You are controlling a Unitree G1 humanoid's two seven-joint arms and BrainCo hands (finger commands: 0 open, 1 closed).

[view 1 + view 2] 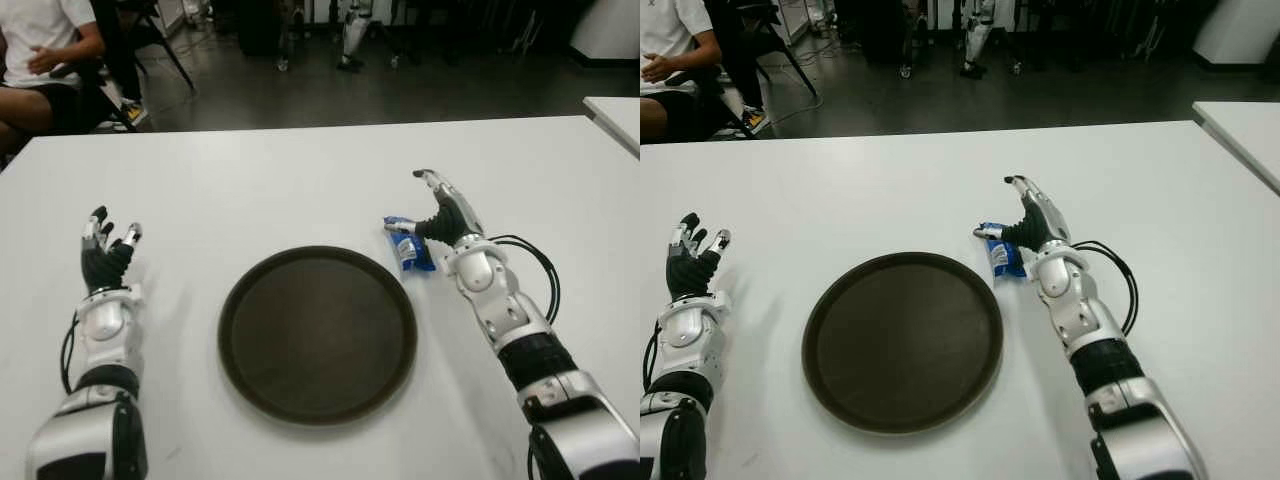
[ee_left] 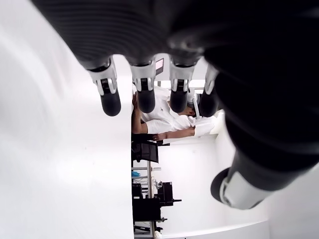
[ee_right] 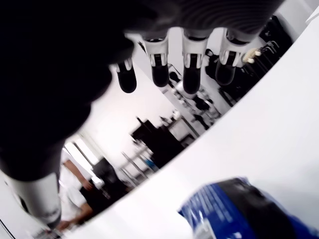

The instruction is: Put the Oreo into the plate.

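A white table (image 1: 300, 180) stretches in front of me. A round dark plate (image 1: 317, 333) lies flat on it near my edge, with nothing in it. Just beside the plate's far right rim, a blue Oreo packet (image 1: 408, 245) lies on the tabletop.

The right hand (image 1: 440, 212) covered the right edge of the blue Oreo packet (image 1: 408, 246), so contact could not be judged. In the right wrist view the packet (image 3: 249, 209) was cut off by the picture's edge. A seated person (image 1: 40, 60) at the far left was cropped, as was a second table (image 1: 615, 115) at the right.
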